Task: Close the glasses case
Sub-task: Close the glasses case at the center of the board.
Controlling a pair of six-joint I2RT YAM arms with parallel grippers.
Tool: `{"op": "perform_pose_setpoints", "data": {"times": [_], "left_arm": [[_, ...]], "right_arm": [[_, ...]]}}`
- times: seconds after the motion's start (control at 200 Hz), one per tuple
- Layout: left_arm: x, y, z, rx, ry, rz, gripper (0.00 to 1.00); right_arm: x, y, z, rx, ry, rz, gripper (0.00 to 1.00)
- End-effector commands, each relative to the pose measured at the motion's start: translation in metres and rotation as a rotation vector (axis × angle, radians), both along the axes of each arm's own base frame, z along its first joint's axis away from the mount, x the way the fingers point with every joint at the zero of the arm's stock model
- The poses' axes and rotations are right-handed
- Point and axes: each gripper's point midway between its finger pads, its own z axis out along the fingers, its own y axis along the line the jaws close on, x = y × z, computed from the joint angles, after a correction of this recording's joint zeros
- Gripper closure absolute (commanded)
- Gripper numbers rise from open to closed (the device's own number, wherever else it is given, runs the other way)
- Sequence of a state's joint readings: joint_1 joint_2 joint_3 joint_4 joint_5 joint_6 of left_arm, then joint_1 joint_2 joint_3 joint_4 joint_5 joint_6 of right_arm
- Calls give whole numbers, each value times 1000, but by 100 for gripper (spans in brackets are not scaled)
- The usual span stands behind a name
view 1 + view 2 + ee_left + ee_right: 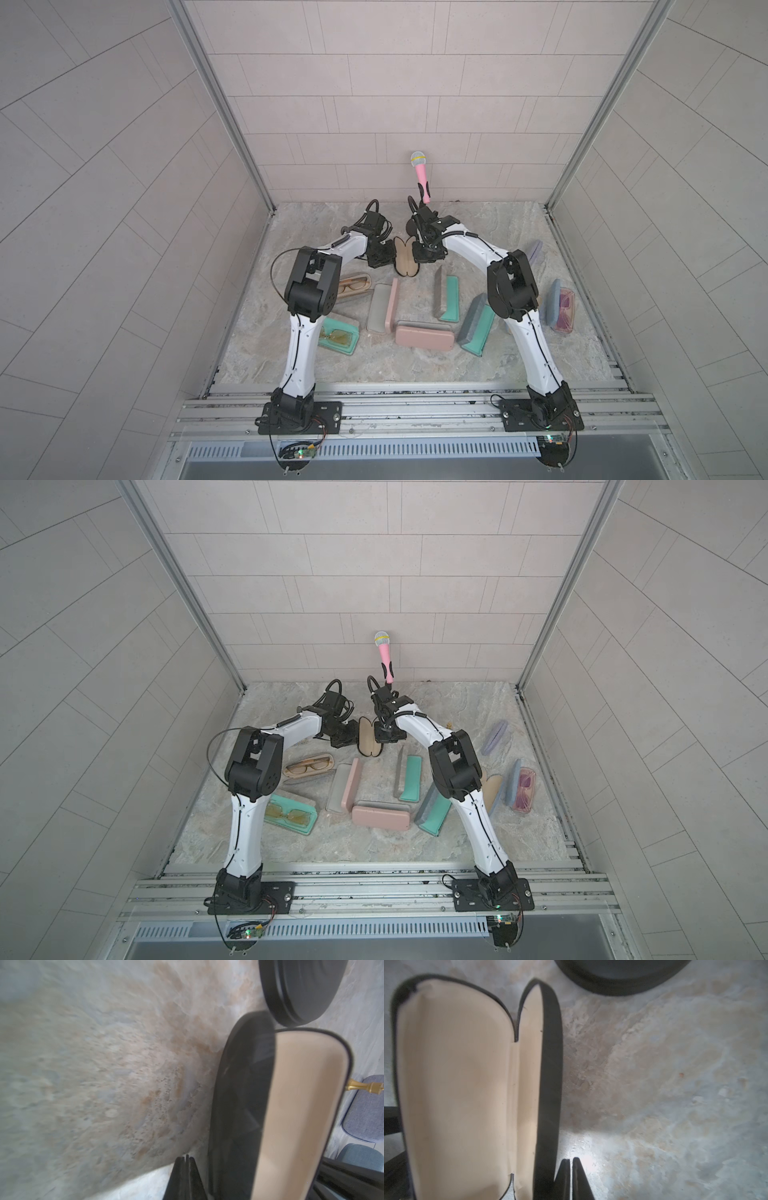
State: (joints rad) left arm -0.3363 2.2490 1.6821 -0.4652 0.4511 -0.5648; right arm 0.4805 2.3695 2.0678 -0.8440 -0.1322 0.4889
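Observation:
The glasses case [405,255] [368,737] is black outside with beige lining. It stands open in a V at the back middle of the table, with nothing inside. My left gripper [390,254] [187,1157] is shut and empty, right beside the black outer shell [239,1105] of the case's left half. My right gripper [417,251] [571,1160] is shut and empty on the opposite side, tight against the black outer wall [550,1084] of the right half. The beige lining [456,1084] faces the right wrist view.
A pink toy microphone [420,176] stands on a round black base [623,976] just behind the case. Several other glasses cases lie nearer the front, among them a shut pink one [424,336], a teal one with yellow glasses [338,334] and a blue one with pink glasses [561,307].

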Motion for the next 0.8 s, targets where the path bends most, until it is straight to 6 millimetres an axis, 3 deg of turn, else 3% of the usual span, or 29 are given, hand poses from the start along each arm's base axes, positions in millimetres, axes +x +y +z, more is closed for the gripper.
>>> {"op": "perform_pose_setpoints", "data": {"times": [0.0, 0.796], "left_arm": [[-1, -5, -1, 8, 13, -16, 100], [-8, -37, 6, 19, 5, -96, 100]], "right_arm": [[-4, 8, 0, 1, 17, 30, 92], [-7, 54, 18, 156, 17, 178, 90]]}}
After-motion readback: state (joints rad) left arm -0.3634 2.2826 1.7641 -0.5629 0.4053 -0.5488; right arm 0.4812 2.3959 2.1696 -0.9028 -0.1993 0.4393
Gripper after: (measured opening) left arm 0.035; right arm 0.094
